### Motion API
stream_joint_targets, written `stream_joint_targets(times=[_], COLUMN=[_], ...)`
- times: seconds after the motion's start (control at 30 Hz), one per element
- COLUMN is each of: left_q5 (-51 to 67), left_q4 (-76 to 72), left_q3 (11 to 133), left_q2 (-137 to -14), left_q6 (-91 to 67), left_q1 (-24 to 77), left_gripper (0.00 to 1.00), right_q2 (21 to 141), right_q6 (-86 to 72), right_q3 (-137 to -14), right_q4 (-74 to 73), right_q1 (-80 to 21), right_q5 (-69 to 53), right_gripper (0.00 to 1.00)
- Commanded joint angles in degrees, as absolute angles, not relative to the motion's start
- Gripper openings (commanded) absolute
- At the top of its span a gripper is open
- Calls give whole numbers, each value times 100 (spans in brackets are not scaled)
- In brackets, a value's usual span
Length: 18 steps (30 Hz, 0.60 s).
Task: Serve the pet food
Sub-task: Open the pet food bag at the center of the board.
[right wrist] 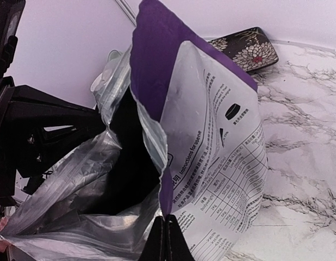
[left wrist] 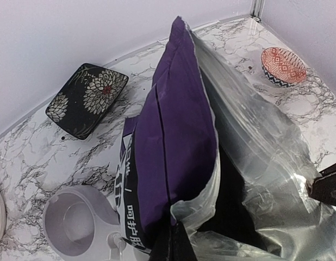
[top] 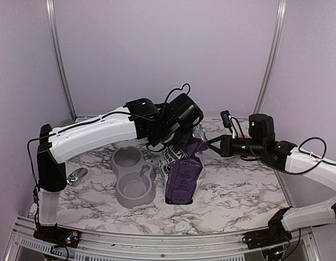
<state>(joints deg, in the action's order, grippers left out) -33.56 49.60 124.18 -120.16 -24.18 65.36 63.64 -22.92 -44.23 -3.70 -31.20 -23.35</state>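
Your left end effector (left wrist: 173, 242) is pinched shut on the purple lip of the bag (top: 181, 176). Your right end effector (right wrist: 165, 239) is pinched shut on the opposite, white printed lip. Between them the mouth is held open.

Pet food: no kibble shows in any view. The bag's interior reads as dark foil in both wrist views, so judge it as down inside the bag, none served yet.

The bag stands roughly upright on the bench (top: 238, 190), just right of the grey double bowl (top: 132, 176) and close enough that it may be touching; can't tell. Both cups of the bowl look empty. The metal scoop (top: 76, 175) lies well to the left of the bowl, near the left arm's base, untouched. A black floral dish (left wrist: 86, 99) and a small red patterned bowl (left wrist: 283, 66) sit at the back of the bench, apart from the bag.

Step in hand, as I judge it: opening the bag, before any transfer.

Next move calls for getting food out. Either tip the bag toward the bowl with both grips kept, mouth aimed over one cup, or let one side go and fetch the scoop. If you release one lip, expect the mouth to sag closed and the bag to lean. If you tip it, go slowly, as loose kibble will rush out.
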Motion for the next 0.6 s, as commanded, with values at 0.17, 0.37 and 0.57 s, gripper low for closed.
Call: stream_joint_targets(times=[0.17, 0.37, 0.57], left_q5=[-2821, -2700, -2770], left_q4=[5238, 5109, 4942], left_q3=[12568, 12284, 11652], left_q2=[-11660, -11178, -10474], left_q6=[-2530, -2563, -2530], left_q1=[6398, 6391, 6336], left_gripper=[4, 26, 46], right_q2=[6470, 6526, 6621], right_q6=[-2438, -2391, -2310], right_q3=[-5071, -5582, -6002], right_q4=[-550, -820, -1095], right_q1=[-3041, -3045, -3044], right_q5=[-2654, -2681, -2641], right_gripper=[3, 25, 43])
